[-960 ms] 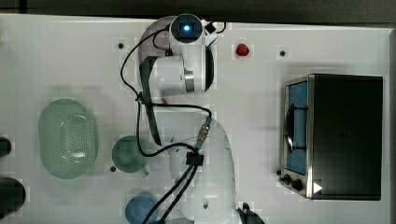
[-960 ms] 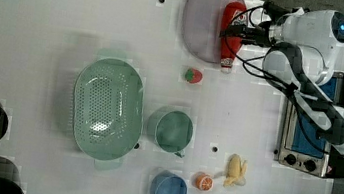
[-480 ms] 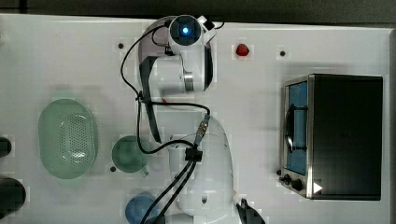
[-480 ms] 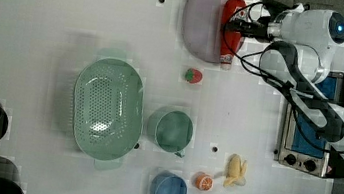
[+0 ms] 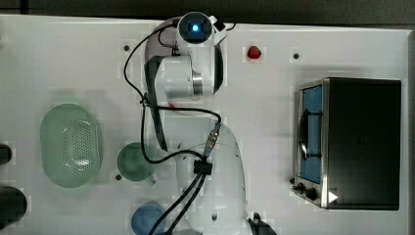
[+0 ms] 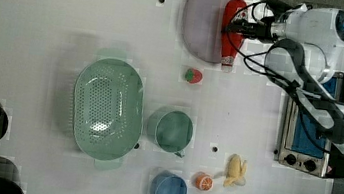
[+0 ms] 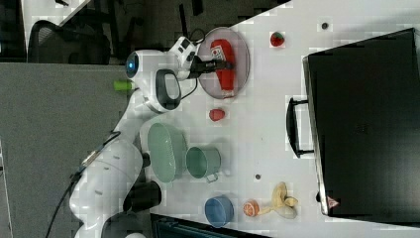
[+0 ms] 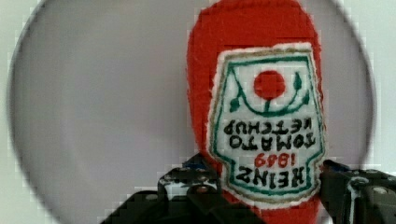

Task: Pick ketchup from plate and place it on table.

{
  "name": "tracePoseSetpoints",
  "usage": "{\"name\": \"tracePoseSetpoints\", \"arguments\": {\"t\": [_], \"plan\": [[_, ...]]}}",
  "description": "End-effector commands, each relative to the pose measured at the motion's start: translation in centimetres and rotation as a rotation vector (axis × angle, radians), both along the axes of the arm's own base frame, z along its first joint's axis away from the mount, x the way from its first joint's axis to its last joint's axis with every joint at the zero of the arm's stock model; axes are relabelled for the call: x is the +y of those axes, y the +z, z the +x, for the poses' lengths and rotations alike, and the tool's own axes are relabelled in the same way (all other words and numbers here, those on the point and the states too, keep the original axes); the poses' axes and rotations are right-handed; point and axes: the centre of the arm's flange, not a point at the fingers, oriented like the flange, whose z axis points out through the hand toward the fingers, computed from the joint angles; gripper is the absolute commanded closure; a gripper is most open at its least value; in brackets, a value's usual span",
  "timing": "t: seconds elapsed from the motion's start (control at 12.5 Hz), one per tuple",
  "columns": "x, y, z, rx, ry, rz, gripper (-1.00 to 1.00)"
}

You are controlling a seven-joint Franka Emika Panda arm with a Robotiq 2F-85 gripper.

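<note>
Item: ketchup (image 6: 230, 31), a soft red bottle with a white label, lying flat on the plate (image 6: 202, 25) at the upper middle of the left view, its capped end overhanging the plate's lower rim. We judge it lies lengthwise so the hand (image 8: 261, 193) can take it across its width. In the wrist view the hand's two fingers (image 8: 189, 182) sit against either side of the label, closed on the ketchup; it is not yet lifted. The desk (image 6: 70, 13) carries a strawberry (image 6: 193, 75) just below the plate, and a green basket (image 6: 107, 109) and teal cup (image 6: 173, 130) further down; bare desk at upper left suits placement.
</note>
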Motion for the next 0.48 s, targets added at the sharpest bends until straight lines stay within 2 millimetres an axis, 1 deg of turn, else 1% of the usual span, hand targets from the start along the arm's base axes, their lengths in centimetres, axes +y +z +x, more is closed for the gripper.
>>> {"name": "tracePoseSetpoints", "arguments": {"t": [0.08,0.24,0.32,0.4,0.48], "plan": [[-1.7,15.2,0.6,-0.08,-0.02,0.01,-0.25],[-3.1,19.7,-1.7,-0.011,-0.035,-0.009,-0.25],[-3.9,21.5,-3.2,0.02,-0.045,-0.018,-0.25],[-4.7,22.9,-4.7,0.048,-0.057,-0.026,-0.25],[-5.6,23.6,-6.3,0.077,-0.071,-0.033,-0.25]]}}
